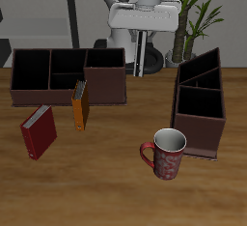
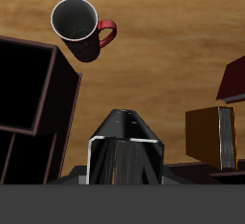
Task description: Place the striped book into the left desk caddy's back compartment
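Note:
My gripper (image 1: 145, 39) hangs high over the back of the table, shut on the striped book (image 1: 145, 60), which shows edge-on as a thin dark strip below the hand. In the wrist view the book (image 2: 124, 151) fills the middle as a grey striped panel with dark edges and hides the fingers. The left desk caddy (image 1: 199, 102) is a tall dark maroon-brown box nearer the front than the gripper and off to one side. Its back compartment (image 1: 198, 70), with slanted walls, is open and looks empty. The caddy also shows in the wrist view (image 2: 29, 94).
A wide three-section organiser (image 1: 66, 73) stands on the other side of the table. An orange book (image 1: 80, 106) stands upright in front of it and a red book (image 1: 39, 131) stands nearby. A patterned red mug (image 1: 166, 153) stands near the front edge, beside the caddy.

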